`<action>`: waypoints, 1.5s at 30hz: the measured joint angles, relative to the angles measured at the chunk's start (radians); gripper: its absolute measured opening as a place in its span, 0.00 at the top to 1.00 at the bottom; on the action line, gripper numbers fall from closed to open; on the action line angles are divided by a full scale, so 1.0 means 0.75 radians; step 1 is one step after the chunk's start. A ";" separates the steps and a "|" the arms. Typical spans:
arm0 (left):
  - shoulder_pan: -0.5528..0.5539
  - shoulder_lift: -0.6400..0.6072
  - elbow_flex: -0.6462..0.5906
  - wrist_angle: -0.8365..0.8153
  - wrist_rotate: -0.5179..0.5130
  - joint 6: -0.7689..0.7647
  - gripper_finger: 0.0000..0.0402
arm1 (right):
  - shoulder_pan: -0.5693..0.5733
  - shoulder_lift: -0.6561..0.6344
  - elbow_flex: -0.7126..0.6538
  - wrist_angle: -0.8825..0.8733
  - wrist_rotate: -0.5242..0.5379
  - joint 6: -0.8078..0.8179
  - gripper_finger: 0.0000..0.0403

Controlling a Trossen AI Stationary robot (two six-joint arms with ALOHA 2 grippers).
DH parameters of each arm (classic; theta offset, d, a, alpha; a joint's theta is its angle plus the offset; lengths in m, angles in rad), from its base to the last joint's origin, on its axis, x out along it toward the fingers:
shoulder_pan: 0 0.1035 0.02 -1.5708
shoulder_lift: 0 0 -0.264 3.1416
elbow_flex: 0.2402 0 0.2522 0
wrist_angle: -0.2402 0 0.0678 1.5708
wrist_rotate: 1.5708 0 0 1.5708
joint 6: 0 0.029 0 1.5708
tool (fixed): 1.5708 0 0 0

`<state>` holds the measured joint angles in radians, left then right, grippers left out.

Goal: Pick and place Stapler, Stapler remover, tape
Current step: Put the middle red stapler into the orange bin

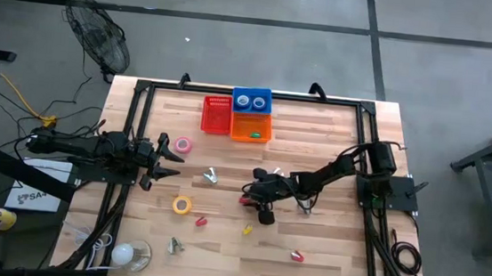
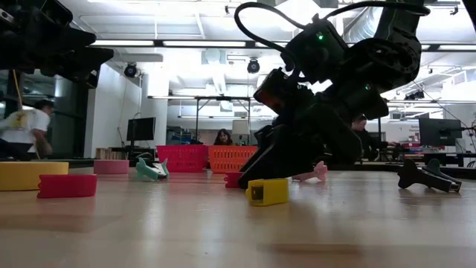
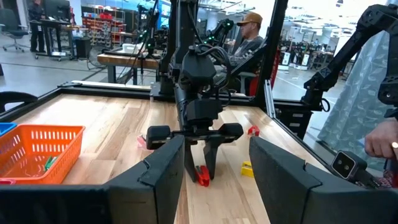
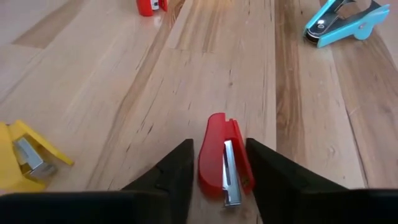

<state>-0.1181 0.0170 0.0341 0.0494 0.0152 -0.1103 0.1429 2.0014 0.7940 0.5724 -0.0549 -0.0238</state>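
Note:
My right gripper (image 1: 254, 199) reaches down at the table's middle, and its fingers flank a small red stapler (image 4: 224, 163) that lies flat on the wood, also seen in the left wrist view (image 3: 202, 175). My left gripper (image 1: 165, 160) hovers open near the table's left edge, beside a pink tape roll (image 1: 181, 145). A yellow tape roll (image 1: 182, 205) lies flat nearer the front. A teal staple remover (image 1: 210, 176) and a yellow stapler (image 1: 247, 230) rest on the table, untouched. My right gripper pinches the red stapler by its long sides (image 4: 205, 168), near one end. The fingers (image 3: 211, 163) come from above, slanting down, and lie along the stapler's length. The stapler rests flat on the table.
Red (image 1: 217, 115), blue (image 1: 251, 100) and orange (image 1: 251, 126) baskets stand at the far edge. Another red stapler (image 1: 296, 257), a pink staple remover (image 2: 316, 173) and a further remover (image 1: 174, 245) lie about. A white bulb (image 1: 129, 253) sits at the near left corner.

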 joint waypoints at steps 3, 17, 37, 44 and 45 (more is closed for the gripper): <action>0.000 0.000 0.000 0.000 0.000 0.000 0.55 | 0.000 0.000 0.000 -0.002 -0.003 -0.001 0.74; 0.000 0.000 0.000 0.000 0.000 0.000 0.55 | -0.097 -0.133 -0.008 -0.023 0.000 0.020 0.79; 0.000 0.000 0.000 0.000 0.000 0.000 0.55 | -0.571 -0.267 0.081 -0.084 0.069 -0.295 0.79; 0.000 0.000 0.000 0.000 0.000 0.000 0.55 | -0.701 -0.269 0.152 -0.306 0.056 -0.346 0.78; 0.000 0.000 0.000 0.000 0.000 0.000 0.55 | -0.715 -0.269 0.157 -0.338 0.056 -0.356 0.78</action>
<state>-0.1181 0.0172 0.0340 0.0494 0.0151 -0.1103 -0.3937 1.8000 0.9115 0.3188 -0.0132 -0.2910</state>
